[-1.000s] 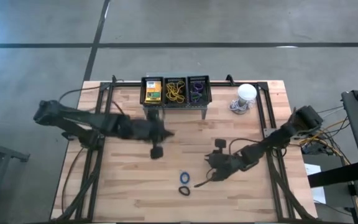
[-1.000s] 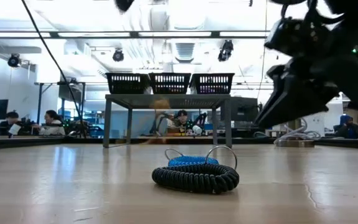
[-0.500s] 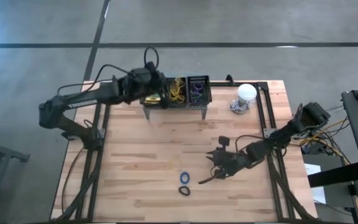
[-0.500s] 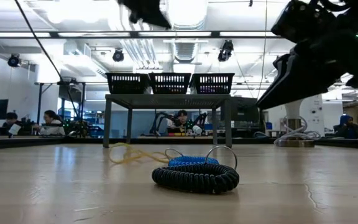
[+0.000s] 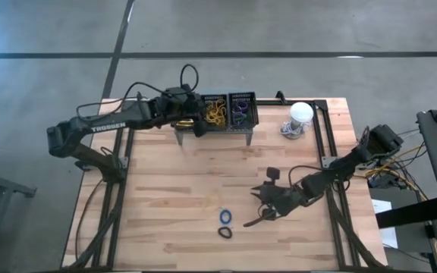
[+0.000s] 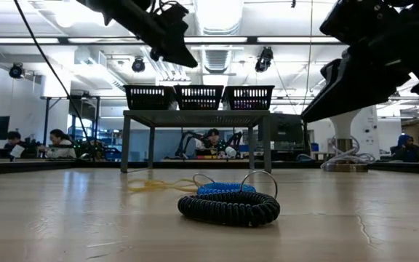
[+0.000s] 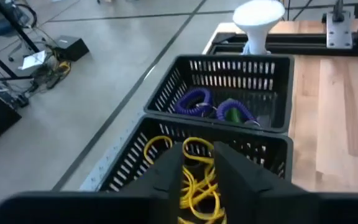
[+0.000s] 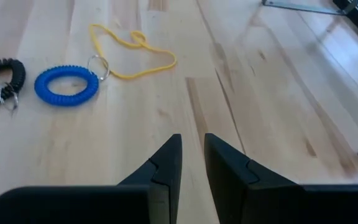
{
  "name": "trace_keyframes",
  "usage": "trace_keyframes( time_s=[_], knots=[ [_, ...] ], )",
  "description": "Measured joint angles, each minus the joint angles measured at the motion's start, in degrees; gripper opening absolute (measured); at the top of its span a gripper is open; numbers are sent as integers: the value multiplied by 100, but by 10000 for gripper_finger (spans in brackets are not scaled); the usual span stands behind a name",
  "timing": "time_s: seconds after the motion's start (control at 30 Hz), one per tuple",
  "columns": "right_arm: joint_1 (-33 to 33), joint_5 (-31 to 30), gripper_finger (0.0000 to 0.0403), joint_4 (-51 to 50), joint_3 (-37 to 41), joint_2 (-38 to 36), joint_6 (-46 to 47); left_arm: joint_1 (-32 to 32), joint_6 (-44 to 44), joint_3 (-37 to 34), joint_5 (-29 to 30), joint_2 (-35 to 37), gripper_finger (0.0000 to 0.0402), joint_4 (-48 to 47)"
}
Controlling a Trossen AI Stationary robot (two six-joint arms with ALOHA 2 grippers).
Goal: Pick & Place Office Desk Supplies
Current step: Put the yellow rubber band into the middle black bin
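Observation:
Three black baskets sit on a grey stand (image 5: 213,130) at the table's far edge. My left gripper (image 5: 200,125) (image 7: 199,163) hovers part open above the middle basket, over a heap of yellow rubber bands (image 7: 194,190). Purple loops (image 7: 197,99) and a green loop (image 7: 232,113) lie in the right basket. My left arm covers the left basket and its crayon boxes. A blue loop (image 8: 66,84), a black loop (image 8: 5,78) and a yellow rubber band (image 8: 132,53) lie flat on the table. My right gripper (image 5: 243,224) (image 8: 192,146) is part open above the table, just right of the loops. My left gripper shows yellow strands (image 7: 197,149) in the slit between its fingertips. I cannot tell whether it holds them or whether they lie in the basket below.
A white dome-shaped object (image 5: 300,114) stands right of the baskets near the far right corner. Black frame rails run along the table's left and right sides. Bare wood lies between the stand and the loops. In the low view, people sit in the room beyond the table.
My left gripper has swung level from above the table's middle toward the far edge, ending above the baskets. In the low view, a yellow rubber band now lies on the table behind the blue loop, where none showed a second ago.

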State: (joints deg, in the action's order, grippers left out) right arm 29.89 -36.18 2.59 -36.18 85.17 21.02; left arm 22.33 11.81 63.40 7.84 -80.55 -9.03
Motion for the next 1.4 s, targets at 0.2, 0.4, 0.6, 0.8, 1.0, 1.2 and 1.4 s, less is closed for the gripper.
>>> trace_keyframes(
  time_s=[0.2, 0.4, 0.6, 0.8, 1.0, 1.2, 1.4],
  knots=[
    [-2, -204, 63, 433, 0, 97, -14, -105, -133, 599, 28, 16, 167, -1198],
    [37, -279, 63, 1182, 1, 560, 158, -1291, -391, 1243, 718, 31, 171, -2613],
    [110, -237, 63, 2033, 7, 1102, 155, -3183, -969, 1005, 1855, 17, 149, -2696],
    [109, -221, 63, 2039, 9, 1071, 117, -4626, -2287, 482, 2144, 17, 142, -2524],
    [111, -223, 63, 2037, 9, 962, 90, -5409, -2669, -879, 2147, 17, 142, -765],
    [129, -223, 63, 2046, 9, 962, 229, -5409, -2555, -2537, 1831, 13, 156, 1889],
    [138, -226, 63, 2080, 9, 962, 255, -5443, -1858, -2921, 1418, -217, 205, 2587]
  ],
)
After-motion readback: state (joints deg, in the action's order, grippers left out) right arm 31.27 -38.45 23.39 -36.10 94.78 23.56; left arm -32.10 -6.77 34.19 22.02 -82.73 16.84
